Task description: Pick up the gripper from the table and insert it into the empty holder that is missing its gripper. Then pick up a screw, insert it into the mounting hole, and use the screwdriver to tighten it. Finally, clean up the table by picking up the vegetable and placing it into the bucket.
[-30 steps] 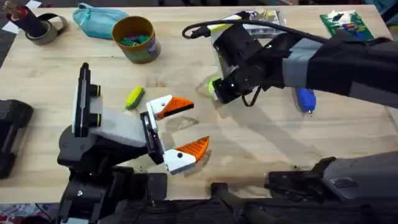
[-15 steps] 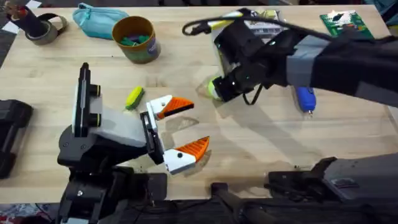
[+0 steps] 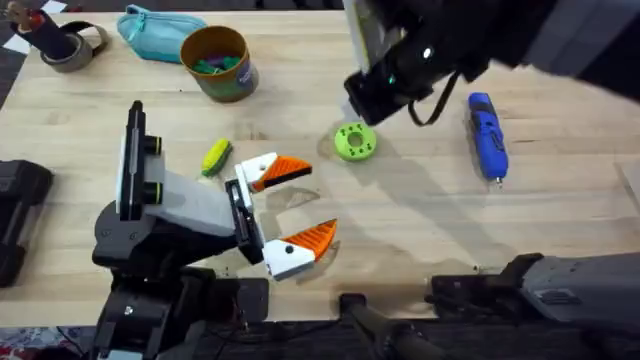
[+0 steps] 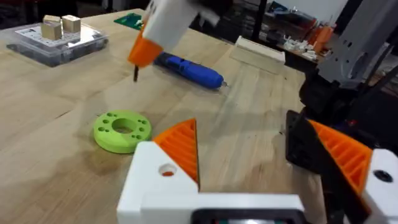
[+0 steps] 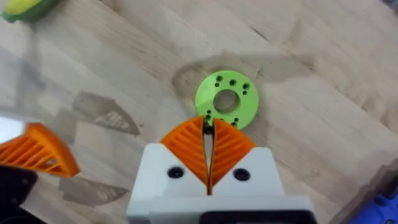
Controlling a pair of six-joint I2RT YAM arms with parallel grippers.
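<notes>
Green gripper (image 3: pixel 355 141): lies flat on the table (image 3: pixel 420 230), now uncovered; a second ago the right arm sat over it.
Right gripper (image 5: pixel 208 138): risen clear, pads pressed together, holding a thin dark screw.
Left gripper (image 3: pixel 290 205): fingers spread wide, parked beside the vegetable (image 3: pixel 215 156).
Screwdriver (image 3: pixel 487 134): untouched, well right of the disc.
Bucket (image 3: pixel 217 62): at the far edge.
</notes>
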